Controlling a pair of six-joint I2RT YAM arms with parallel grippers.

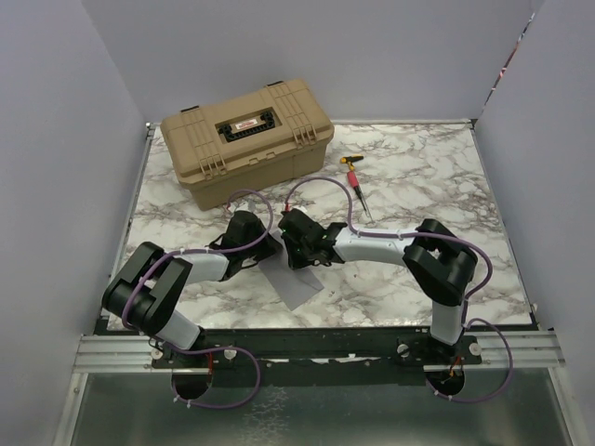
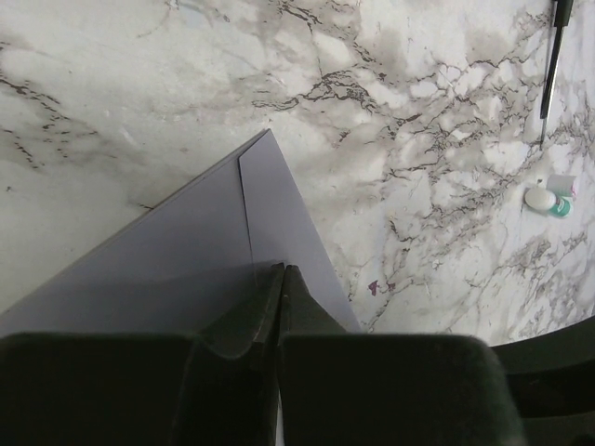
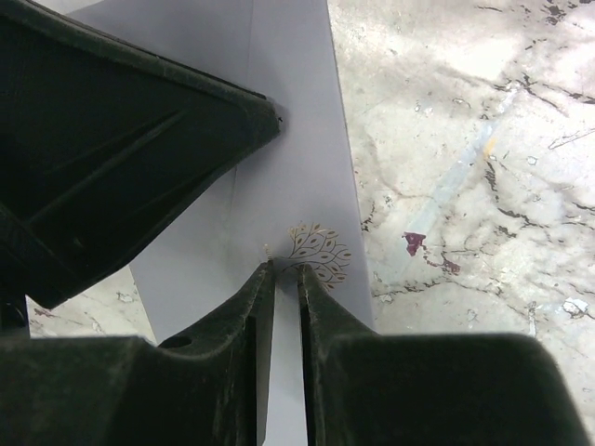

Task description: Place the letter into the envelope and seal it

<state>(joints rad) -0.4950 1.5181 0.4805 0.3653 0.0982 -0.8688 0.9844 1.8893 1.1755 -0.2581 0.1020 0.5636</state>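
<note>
The grey-lilac envelope (image 1: 299,284) lies flat on the marble table between the two arms. It also shows in the left wrist view (image 2: 204,242) and in the right wrist view (image 3: 290,139), where a gold leaf emblem (image 3: 320,251) is printed on it. My left gripper (image 1: 271,251) (image 2: 282,270) is shut, its tips down on the envelope beside a fold line. My right gripper (image 1: 299,260) (image 3: 284,266) is all but shut, a narrow slit between its fingers, tips on the envelope at the emblem. The letter is not in view.
A tan hard case (image 1: 246,139) stands at the back left. A screwdriver (image 1: 356,186) lies to its right. A small white and green object (image 2: 545,198) and a purple stain (image 3: 414,243) are on the marble near the envelope.
</note>
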